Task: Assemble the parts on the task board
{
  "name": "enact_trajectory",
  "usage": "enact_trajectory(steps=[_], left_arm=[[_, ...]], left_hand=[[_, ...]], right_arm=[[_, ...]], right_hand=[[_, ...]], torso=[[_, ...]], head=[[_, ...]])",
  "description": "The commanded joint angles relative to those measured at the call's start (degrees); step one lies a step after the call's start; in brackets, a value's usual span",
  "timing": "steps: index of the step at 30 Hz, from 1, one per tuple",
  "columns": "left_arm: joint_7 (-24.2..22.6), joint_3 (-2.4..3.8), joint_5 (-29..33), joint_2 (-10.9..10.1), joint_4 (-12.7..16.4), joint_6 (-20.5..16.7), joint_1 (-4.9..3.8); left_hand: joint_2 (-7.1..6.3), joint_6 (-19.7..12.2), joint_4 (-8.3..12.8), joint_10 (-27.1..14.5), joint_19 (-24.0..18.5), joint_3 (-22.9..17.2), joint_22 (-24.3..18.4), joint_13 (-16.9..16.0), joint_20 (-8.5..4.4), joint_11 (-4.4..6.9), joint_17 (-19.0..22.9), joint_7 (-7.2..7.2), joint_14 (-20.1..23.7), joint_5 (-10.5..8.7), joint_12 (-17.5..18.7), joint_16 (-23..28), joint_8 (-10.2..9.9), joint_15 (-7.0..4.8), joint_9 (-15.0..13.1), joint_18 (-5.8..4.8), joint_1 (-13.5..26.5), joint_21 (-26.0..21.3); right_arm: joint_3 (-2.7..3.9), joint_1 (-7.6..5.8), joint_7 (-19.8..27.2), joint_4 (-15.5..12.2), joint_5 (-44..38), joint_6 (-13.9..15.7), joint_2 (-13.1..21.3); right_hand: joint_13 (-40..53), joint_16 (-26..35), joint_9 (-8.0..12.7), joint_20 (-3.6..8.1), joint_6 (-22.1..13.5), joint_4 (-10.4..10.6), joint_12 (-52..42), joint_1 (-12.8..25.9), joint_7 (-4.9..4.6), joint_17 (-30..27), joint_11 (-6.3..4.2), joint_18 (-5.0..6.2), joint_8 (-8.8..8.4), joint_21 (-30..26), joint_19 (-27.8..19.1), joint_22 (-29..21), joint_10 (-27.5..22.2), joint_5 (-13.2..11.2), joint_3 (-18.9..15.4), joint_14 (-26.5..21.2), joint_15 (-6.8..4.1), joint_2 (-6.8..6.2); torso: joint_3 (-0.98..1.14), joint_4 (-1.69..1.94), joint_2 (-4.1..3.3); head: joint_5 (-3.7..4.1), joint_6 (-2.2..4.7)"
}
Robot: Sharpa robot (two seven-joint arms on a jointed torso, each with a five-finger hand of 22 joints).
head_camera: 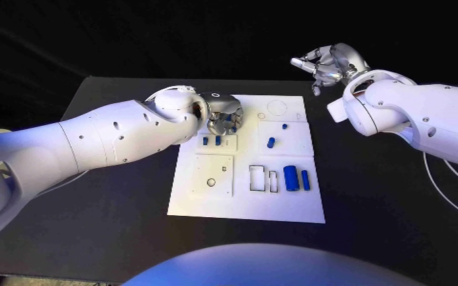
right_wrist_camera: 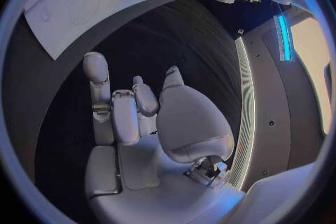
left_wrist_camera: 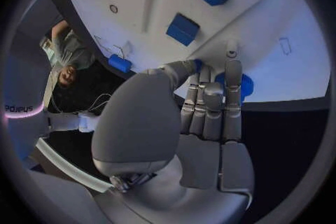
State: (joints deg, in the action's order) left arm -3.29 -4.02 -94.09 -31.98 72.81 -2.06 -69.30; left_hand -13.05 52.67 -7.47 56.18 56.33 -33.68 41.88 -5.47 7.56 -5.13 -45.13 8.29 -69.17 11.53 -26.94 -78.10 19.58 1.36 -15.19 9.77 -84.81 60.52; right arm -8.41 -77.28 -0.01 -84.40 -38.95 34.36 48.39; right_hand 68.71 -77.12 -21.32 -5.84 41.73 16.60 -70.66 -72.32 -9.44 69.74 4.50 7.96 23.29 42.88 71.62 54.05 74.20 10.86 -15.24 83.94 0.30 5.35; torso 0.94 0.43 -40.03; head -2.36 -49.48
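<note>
left hand over the board's far edge, right hand waiting off it

the left hand (head_camera: 222,114) hangs over the far left part of the task board (head_camera: 286,210), fingers (left_wrist_camera: 210,103) curled down, tips at a round blue part (left_wrist_camera: 243,85) by that edge. whether it truly pinches that piece, cannot tell. two small blue parts (head_camera: 211,141) sit just on the robot's side of the hand, four more (head_camera: 296,179) lie further right, the three larger ones' long axes running near to far. the right hand (head_camera: 329,64) floats beyond the board's far right corner, fingers loosely apart, holding nothing. left is plainly nearer.
</note>
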Motion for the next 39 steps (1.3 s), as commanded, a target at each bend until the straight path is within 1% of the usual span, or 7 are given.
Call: enact_trajectory(steps=[1, 5, 11, 20, 26, 34, 39], left_arm=[[-0.51, -0.10, 0.24, 0.20, -0.08, 1.70, 0.16], [-0.49, -0.10, 0.24, 0.29, -0.46, 1.79, 0.16], [-0.95, -0.10, 0.25, 0.67, -1.29, 1.02, 0.16], [-1.96, -0.11, 0.51, 0.85, -1.75, -1.31, 0.18], [-2.79, -0.09, 1.45, 0.20, -0.96, -3.12, 0.23], [-3.60, 0.49, 2.66, -1.64, 1.51, -4.53, 0.27], [-3.95, 1.30, 4.12, -3.16, 3.33, -5.56, 0.27]], left_hand=[[0.46, 0.69, 0.74, 0.82, 0.86, -0.07, 0.82, -0.17, -0.08, 0.02, -0.49, 0.08, -0.74, -0.28, -0.12, -0.58, 0.11, -0.09, -0.14, 0.30, 0.41, 0.75], [0.85, 1.00, 1.52, 1.50, 1.33, -0.47, 1.60, -0.31, -0.21, 0.09, -0.66, 0.18, -1.17, -0.26, -0.02, -0.78, 0.04, -0.22, -0.20, 0.18, 0.20, 1.45], [1.38, 1.49, 2.77, 2.29, 1.79, -1.04, 2.63, -0.49, -0.29, 0.04, -0.97, 0.42, -1.66, -0.27, 0.24, -0.90, -0.07, -0.24, -0.29, 0.03, -0.24, 2.38], [1.53, 1.81, 3.25, 2.97, 2.86, -1.30, 4.17, -0.51, -0.29, 0.00, -2.54, 0.51, -2.89, -0.24, 0.90, -1.41, -0.24, -0.25, -0.37, -0.24, 0.11, 3.56], [1.58, 1.94, 3.55, 3.32, 3.46, -1.55, 5.00, -0.48, -0.29, -0.06, -3.10, 0.59, -3.44, -0.18, 1.51, -1.58, -0.42, -0.25, -0.39, -0.39, 0.32, 4.20], [1.47, 2.32, 3.38, 3.92, 3.65, -1.41, 5.20, -0.43, -0.19, -0.10, -3.31, 0.61, -3.97, -0.27, 2.61, -1.66, -0.61, -0.17, -0.52, -0.44, 1.63, 4.38], [1.49, 2.48, 3.43, 4.15, 3.89, -1.42, 5.48, -0.45, -0.19, -0.06, -3.54, 0.58, -4.16, -0.23, 2.79, -1.73, -0.60, -0.19, -0.57, -0.49, 1.74, 4.55]], right_arm=[[0.02, 0.00, 0.16, -0.04, -0.24, -0.33, -0.02], [0.02, 0.00, 0.15, -0.03, -0.25, -0.34, -0.01], [0.02, 0.00, 0.17, -0.06, -0.25, -0.34, 0.00], [0.02, 0.00, 0.20, -0.11, -0.25, -0.32, 0.02], [0.02, 0.00, 0.25, -0.12, -0.26, -0.34, 0.03], [0.02, 0.01, 0.28, -0.07, -0.26, -0.36, 0.09], [0.02, 0.01, 0.29, -0.03, -0.26, -0.37, 0.10]], right_hand=[[0.05, 0.08, 0.06, -0.05, -0.28, 0.08, -0.08, -0.18, 0.11, 0.05, -0.06, 0.97, 0.36, -0.06, 0.43, 0.05, -0.08, -0.09, -0.32, 1.19, -0.32, 0.55], [0.05, 0.08, 0.06, -0.05, -0.28, 0.08, -0.08, -0.18, 0.11, 0.05, -0.06, 0.97, 0.36, -0.06, 0.43, 0.05, -0.08, -0.09, -0.32, 1.19, -0.32, 0.55], [0.05, 0.08, 0.06, -0.05, -0.28, 0.08, -0.08, -0.18, 0.11, 0.05, -0.06, 0.97, 0.36, -0.06, 0.43, 0.05, -0.08, -0.09, -0.32, 1.19, -0.32, 0.55], [0.12, -0.01, 0.08, -0.04, -0.20, 0.09, -0.18, -0.25, 0.14, 0.20, -0.09, 0.98, 0.48, -0.10, 0.47, 0.06, 0.02, -0.08, -0.45, 1.25, -0.34, 0.71], [0.12, -0.01, 0.08, -0.04, -0.20, 0.09, -0.18, -0.25, 0.14, 0.20, -0.09, 0.98, 0.48, -0.10, 0.47, 0.06, 0.02, -0.08, -0.45, 1.25, -0.34, 0.71], [0.12, -0.01, 0.08, -0.04, -0.20, 0.09, -0.18, -0.25, 0.14, 0.20, -0.09, 0.98, 0.48, -0.10, 0.47, 0.06, 0.02, -0.08, -0.45, 1.25, -0.34, 0.71], [0.12, -0.01, 0.08, -0.04, -0.20, 0.09, -0.18, -0.25, 0.14, 0.20, -0.09, 0.98, 0.48, -0.10, 0.47, 0.06, 0.02, -0.08, -0.45, 1.25, -0.34, 0.71]], torso=[[-0.03, 0.00, 0.00], [-0.01, -0.01, 0.00], [-0.04, -0.04, -0.04], [0.00, 0.01, 0.00], [-0.02, 0.01, 0.05], [-0.03, 0.07, 0.07], [0.00, 0.10, 0.05]], head=[[-0.03, -0.02], [-0.02, 0.02], [0.04, 0.07], [0.20, 0.12], [0.18, 0.25], [0.18, 0.49], [0.13, 0.69]])
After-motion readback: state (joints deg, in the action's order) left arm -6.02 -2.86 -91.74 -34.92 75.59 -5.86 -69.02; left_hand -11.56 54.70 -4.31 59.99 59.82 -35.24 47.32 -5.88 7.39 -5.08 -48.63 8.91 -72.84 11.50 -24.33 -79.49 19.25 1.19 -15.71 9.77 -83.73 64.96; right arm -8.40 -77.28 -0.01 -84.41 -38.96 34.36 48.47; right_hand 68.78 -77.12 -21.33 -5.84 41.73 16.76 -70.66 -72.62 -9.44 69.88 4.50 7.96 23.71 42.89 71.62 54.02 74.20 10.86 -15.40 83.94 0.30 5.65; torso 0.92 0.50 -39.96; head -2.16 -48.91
